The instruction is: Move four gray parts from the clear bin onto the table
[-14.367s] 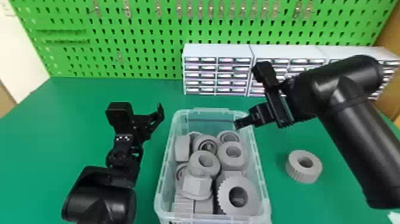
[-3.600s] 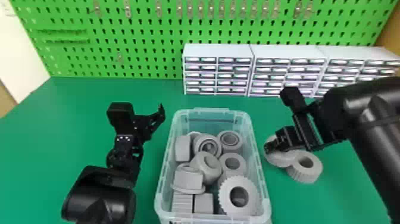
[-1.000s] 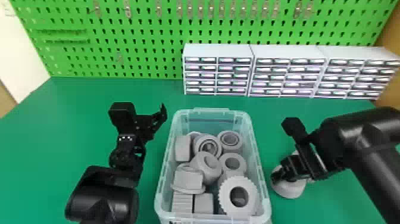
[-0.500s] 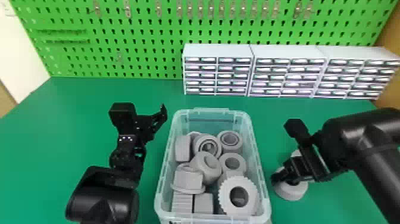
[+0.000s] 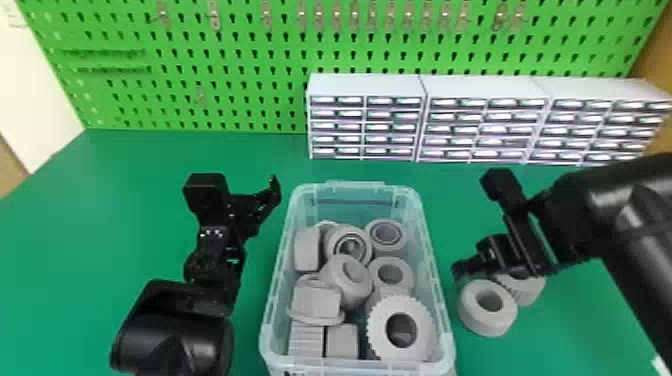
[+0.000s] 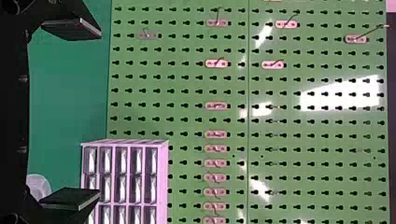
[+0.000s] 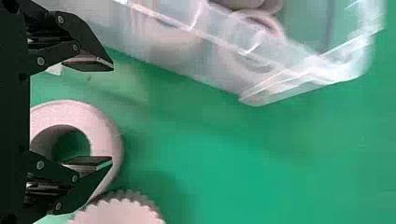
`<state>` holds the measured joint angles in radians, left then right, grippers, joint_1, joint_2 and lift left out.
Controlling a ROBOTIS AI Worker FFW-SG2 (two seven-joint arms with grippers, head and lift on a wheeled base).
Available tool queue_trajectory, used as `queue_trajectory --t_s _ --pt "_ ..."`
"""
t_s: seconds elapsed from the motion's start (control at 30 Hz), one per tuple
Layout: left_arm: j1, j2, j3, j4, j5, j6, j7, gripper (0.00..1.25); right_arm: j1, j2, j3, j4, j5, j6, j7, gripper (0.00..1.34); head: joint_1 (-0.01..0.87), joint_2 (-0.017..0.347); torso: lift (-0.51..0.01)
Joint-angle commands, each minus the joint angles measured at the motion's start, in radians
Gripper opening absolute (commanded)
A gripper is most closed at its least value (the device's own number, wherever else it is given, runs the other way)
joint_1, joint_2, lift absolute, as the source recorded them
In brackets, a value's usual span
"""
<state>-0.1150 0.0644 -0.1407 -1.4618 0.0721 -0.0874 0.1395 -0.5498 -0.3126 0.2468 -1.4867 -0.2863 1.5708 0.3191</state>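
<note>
My right gripper (image 5: pixel 456 271) is above the table just right of the clear bin (image 5: pixel 445 320), open and holding nothing. Below it a smooth gray ring (image 5: pixel 468 311) lies flat, with a toothed gray part (image 5: pixel 531 295) close behind it, partly covered by the gripper. In the right wrist view the open right gripper (image 7: pixel 112 115) has one finger over the smooth ring (image 7: pixel 70 112); the toothed part (image 7: pixel 119 213) is beside it. Several gray parts (image 5: pixel 400 300) fill the bin. My left gripper (image 5: pixel 270 196) is parked left of the bin, open in its wrist view (image 6: pixel 100 114).
White drawer cabinets (image 5: pixel 367 85) stand at the back right, in front of the green pegboard (image 5: pixel 240 60). The bin's right wall (image 7: pixel 224 79) is close to the right gripper. Green table surface (image 5: pixel 90 250) lies left of the left arm.
The right gripper went from over the bin to the table at right, moved toward the front with the smooth ring, let it go and rose off it. Two parts now lie there, where one lay earlier.
</note>
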Motion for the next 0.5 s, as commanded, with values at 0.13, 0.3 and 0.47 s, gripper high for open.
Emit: queue_trajectory --t_s 0.13,0.3,0.47 --pt "0.001 0.000 0.001 0.000 -0.005 0.000 0.000 1.15 -0.050 -0.002 -0.006 -0.047 -0.008 0.001 0.000 0.80 0.693 0.072 -0.052" --pt "0.006 0.000 0.004 0.000 -0.015 -0.002 0.000 1.15 -0.073 0.001 -0.018 -0.046 -0.008 0.001 0.000 0.80 0.693 0.072 -0.052" --pt "0.011 0.002 0.003 0.000 -0.015 -0.005 0.000 1.15 -0.101 0.015 -0.044 -0.046 -0.005 0.001 0.000 0.80 0.693 0.072 -0.052"
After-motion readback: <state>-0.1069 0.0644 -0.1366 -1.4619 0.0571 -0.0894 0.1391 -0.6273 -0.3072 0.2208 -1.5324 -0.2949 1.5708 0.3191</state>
